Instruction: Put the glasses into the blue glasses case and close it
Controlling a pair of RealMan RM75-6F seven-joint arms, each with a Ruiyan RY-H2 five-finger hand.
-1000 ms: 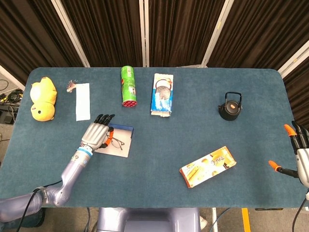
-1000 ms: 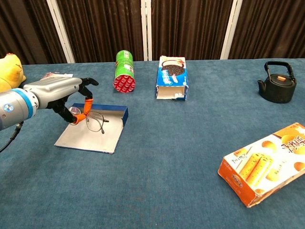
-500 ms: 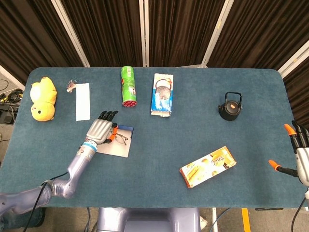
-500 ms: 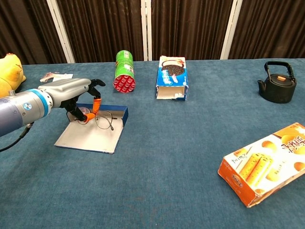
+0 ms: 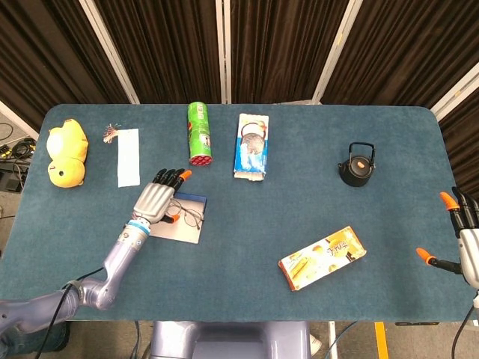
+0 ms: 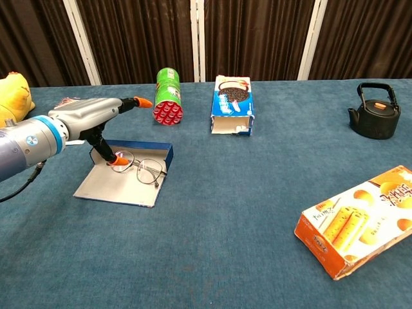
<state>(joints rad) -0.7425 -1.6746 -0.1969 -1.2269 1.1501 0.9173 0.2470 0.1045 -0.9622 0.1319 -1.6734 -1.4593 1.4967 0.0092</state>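
The blue glasses case (image 6: pixel 122 185) lies open and flat at the table's left, its blue wall (image 6: pixel 143 147) at the back and its whitish floor toward me. The thin-rimmed glasses (image 6: pixel 147 170) lie inside it, near the back wall. My left hand (image 6: pixel 87 120) hovers over the case's left side; its fingers stretch out above the case and the orange thumb tip points down right beside the left lens. In the head view the left hand (image 5: pixel 155 200) covers the left part of the case (image 5: pixel 182 229), with the glasses (image 5: pixel 190 217) showing to its right. My right hand (image 5: pixel 465 241) sits at the table's far right edge, fingers spread, holding nothing.
Behind the case lie a green can (image 6: pixel 168 94) and a cookie box (image 6: pixel 232 105). A black kettle (image 6: pixel 375 114) stands at the back right, an orange snack box (image 6: pixel 358 220) at the front right. A yellow plush (image 5: pixel 65 152) and white paper (image 5: pixel 129 156) lie far left.
My left hand carried the glasses back and right across the case, then its fingers lifted and straightened. The glasses now lie in the case out of its grip. The right hand stayed still.
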